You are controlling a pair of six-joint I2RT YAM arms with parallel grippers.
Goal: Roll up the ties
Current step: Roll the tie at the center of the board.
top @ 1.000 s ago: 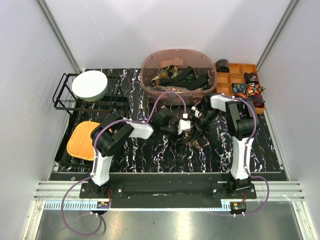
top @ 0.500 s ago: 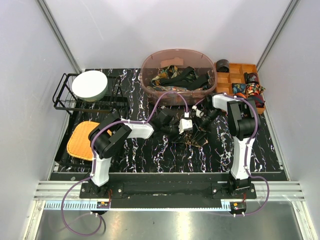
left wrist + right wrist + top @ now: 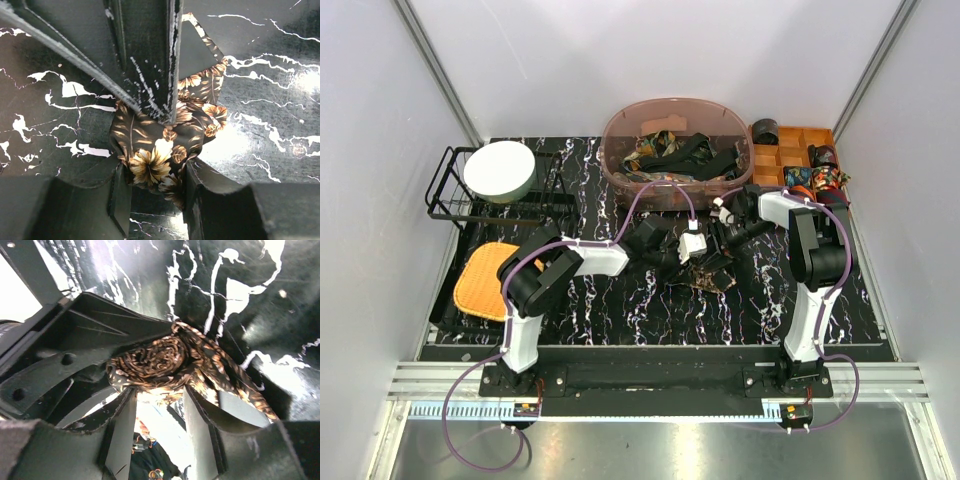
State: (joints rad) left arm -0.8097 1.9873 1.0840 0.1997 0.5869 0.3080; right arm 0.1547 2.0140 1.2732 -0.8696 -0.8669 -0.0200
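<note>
A brown floral tie [image 3: 165, 145], wound into a roll, sits at the middle of the black marble table [image 3: 620, 300]. My left gripper [image 3: 157, 170] is shut on the roll, whose cloth touches both pads. In the right wrist view the spiral end of the tie roll [image 3: 150, 362] lies just past the fingertips of my right gripper [image 3: 159, 390], which stands open with a gap between the fingers. The tie's loose tail [image 3: 235, 385] trails off to the right. From above, the left gripper [image 3: 696, 262] and right gripper [image 3: 720, 246] meet over the tie [image 3: 712, 281].
A tinted oval tub [image 3: 620, 125] at the back holds several loose ties. A wooden divided box [image 3: 798, 137] at the back right has rolled ties in it. A wire rack [image 3: 445, 190] with a white bowl [image 3: 500, 170] and an orange mat [image 3: 485, 280] lie to the left.
My right gripper has opened off the roll and its arm has swung right. My left gripper has narrowed onto the roll and moved slightly right.
</note>
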